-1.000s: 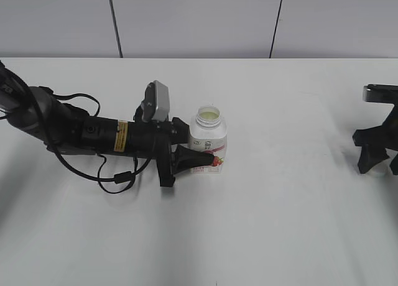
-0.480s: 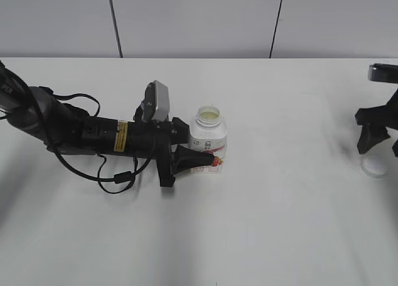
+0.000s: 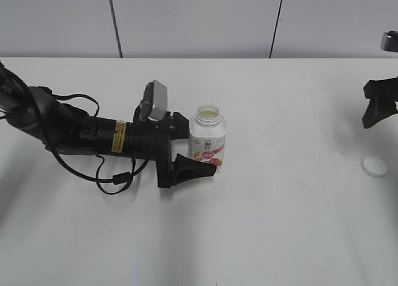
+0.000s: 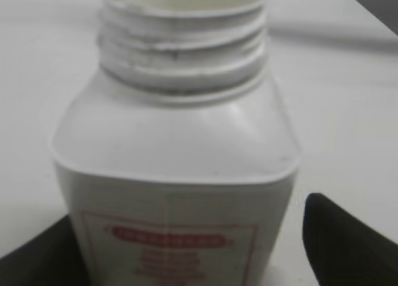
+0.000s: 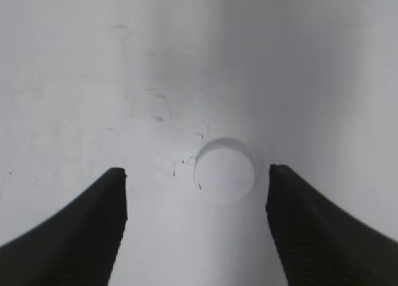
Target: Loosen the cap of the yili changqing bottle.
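Observation:
The yili changqing bottle (image 3: pixel 208 140) stands upright at the table's middle, its threaded neck open with no cap on it. It fills the left wrist view (image 4: pixel 174 174). My left gripper (image 3: pixel 199 147) is open around the bottle's body, and a gap shows between the bottle and one finger (image 4: pixel 186 255). The white cap (image 3: pixel 374 166) lies flat on the table at the far right. My right gripper (image 3: pixel 378 112) is open and empty, raised above the cap. In the right wrist view the cap (image 5: pixel 224 171) lies on the table between the spread fingers (image 5: pixel 196 174).
The white table (image 3: pixel 280 224) reaches back to a grey panelled wall. My left arm and its cables (image 3: pixel 93 137) lie low across the table's left side.
My right gripper has let go of the cap, left it on the table and risen up and to the right. My left gripper's fingers have spread away from the bottle.

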